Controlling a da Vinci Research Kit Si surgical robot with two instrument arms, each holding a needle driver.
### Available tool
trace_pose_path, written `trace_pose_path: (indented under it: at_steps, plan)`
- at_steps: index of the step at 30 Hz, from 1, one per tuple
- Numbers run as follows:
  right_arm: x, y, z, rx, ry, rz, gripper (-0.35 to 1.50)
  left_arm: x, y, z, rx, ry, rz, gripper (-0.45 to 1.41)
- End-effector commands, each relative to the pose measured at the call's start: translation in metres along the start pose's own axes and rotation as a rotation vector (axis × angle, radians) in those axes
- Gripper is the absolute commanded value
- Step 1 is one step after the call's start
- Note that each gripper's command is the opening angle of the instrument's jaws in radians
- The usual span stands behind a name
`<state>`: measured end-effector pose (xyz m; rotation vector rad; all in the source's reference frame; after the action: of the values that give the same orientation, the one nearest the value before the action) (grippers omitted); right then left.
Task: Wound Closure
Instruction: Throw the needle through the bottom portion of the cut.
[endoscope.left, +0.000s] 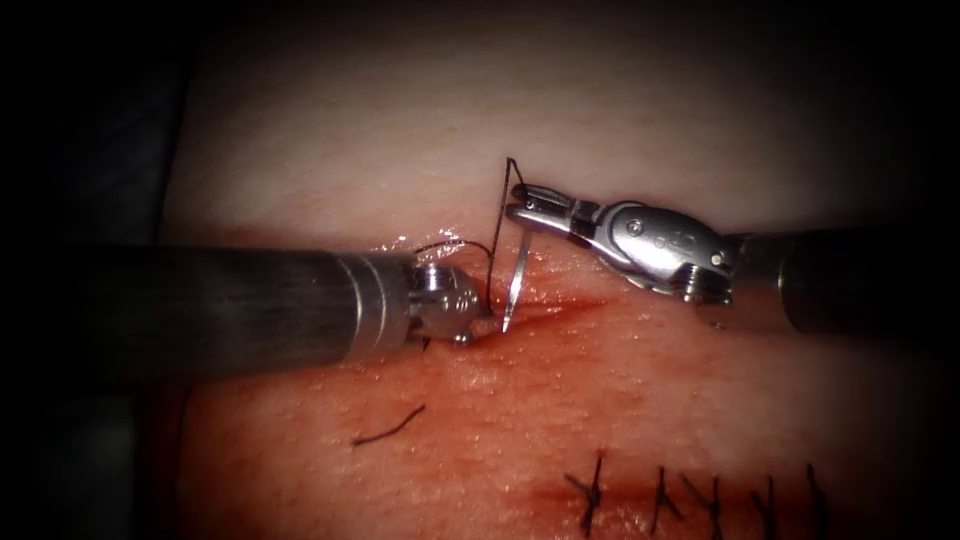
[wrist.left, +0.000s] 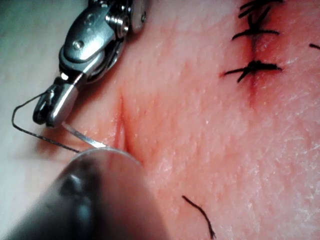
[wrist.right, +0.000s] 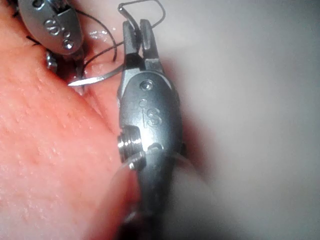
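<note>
My right tool (endoscope.left: 518, 204) comes in from the right, its jaws shut on the curved needle (endoscope.left: 517, 280) near the tail end. The needle hangs down from the jaws, and its bare tip sits just over the left end of the cut (endoscope.left: 575, 306), outside the tissue (endoscope.left: 600, 390). Black thread (endoscope.left: 497, 230) loops up past the right jaws and drops beside the needle. My left tool (endoscope.left: 465, 330) points down at the tissue right beside the needle tip (wrist.right: 71, 83). The needle (wrist.left: 85, 137) runs from the right tool (wrist.left: 50, 107) toward the cut (wrist.left: 121, 127).
Several finished black stitches (endoscope.left: 660, 495) close a second cut nearer the front right. A loose cut end of thread (endoscope.left: 388, 428) lies on the tissue in front of the left tool. Red fluid wets the tissue around the cut.
</note>
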<state>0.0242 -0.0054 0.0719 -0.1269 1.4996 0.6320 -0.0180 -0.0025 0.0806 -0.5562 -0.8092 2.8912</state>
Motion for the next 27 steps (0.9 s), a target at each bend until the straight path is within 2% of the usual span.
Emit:
trace_pose_path:
  at_steps: [1,10,17,21,23,27]
  plan:
    - [-0.0006,-0.0001,0.0007,0.003,0.003,-0.014,-0.35,0.0004,-0.0003,0.0006,0.001,0.000,0.001,0.44]
    - [-0.0017,-0.0020,0.0004,0.017,-0.015,-0.185,-0.35,0.0008,0.0005,0.0004,0.004,0.005,-0.001,0.37]
    - [-0.0032,-0.0042,0.0000,0.051,-0.053,-0.214,-0.35,0.0011,0.0005,-0.0004,0.010,0.039,-0.012,0.34]
    - [-0.0035,-0.0044,0.0000,0.057,-0.062,-0.183,-0.35,0.0015,0.0007,-0.0011,0.019,0.069,-0.025,0.29]
    - [-0.0036,-0.0044,0.0000,0.060,-0.073,-0.161,-0.35,0.0018,0.0008,-0.0018,0.024,0.091,-0.035,0.21]
    - [-0.0038,-0.0045,0.0000,0.070,-0.083,-0.135,-0.35,0.0019,0.0009,-0.0027,0.039,0.110,-0.043,0.19]
